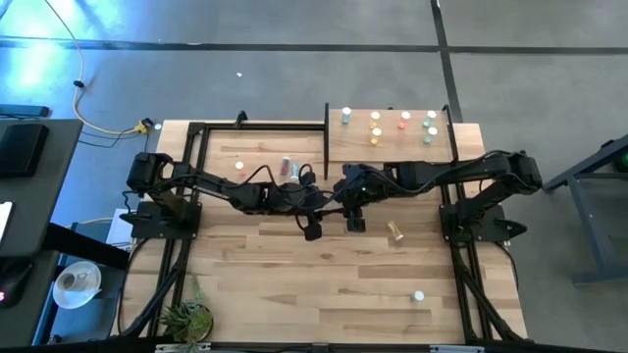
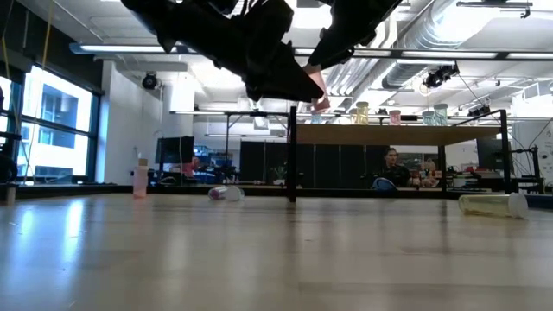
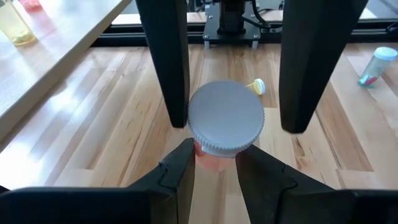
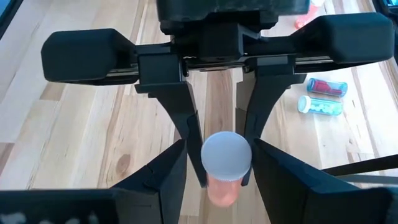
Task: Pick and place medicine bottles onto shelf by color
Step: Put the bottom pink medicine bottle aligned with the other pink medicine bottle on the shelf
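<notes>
A red-bodied medicine bottle with a white cap (image 3: 226, 118) is held upright in the air above the table's middle, where both arms meet (image 1: 336, 201). My left gripper (image 3: 214, 168) is shut on it. My right gripper (image 4: 221, 171) faces it from the other side, open. Its fingers (image 3: 171, 74) stand on either side of the cap. The bottle also shows in the right wrist view (image 4: 227, 158) and the low view (image 2: 320, 99). The shelf (image 1: 392, 149) at the far right carries several upright bottles. My left gripper pinches the bottle's red body (image 3: 208, 160) just below the cap, between its two fingers (image 3: 181, 171). The fingers come level from the table's left side. The bottle stands upright, cap up, lifted clear of the table.
Loose bottles lie on the table: a yellow one (image 1: 396, 231) near the right arm, and a red one (image 4: 328, 85) and a blue one (image 4: 320, 105) toward the far left. One stands near the front right (image 1: 419, 295). Black frame rails run along both table sides.
</notes>
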You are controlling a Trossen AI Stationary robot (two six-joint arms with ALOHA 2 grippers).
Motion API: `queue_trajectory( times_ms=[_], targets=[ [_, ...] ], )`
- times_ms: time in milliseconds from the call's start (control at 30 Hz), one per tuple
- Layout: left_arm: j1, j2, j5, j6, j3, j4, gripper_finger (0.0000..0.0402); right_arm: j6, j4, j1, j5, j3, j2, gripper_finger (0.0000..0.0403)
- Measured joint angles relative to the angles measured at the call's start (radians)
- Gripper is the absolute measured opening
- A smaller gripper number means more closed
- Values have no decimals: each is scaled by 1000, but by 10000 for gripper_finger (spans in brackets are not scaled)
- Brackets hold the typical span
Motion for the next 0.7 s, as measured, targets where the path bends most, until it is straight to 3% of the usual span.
queue_trajectory(
  times_ms=[700],
  targets=[
    [0, 0, 0, 0, -1, 26, 101, 0, 0, 0, 0, 0, 0, 163]
  ],
)
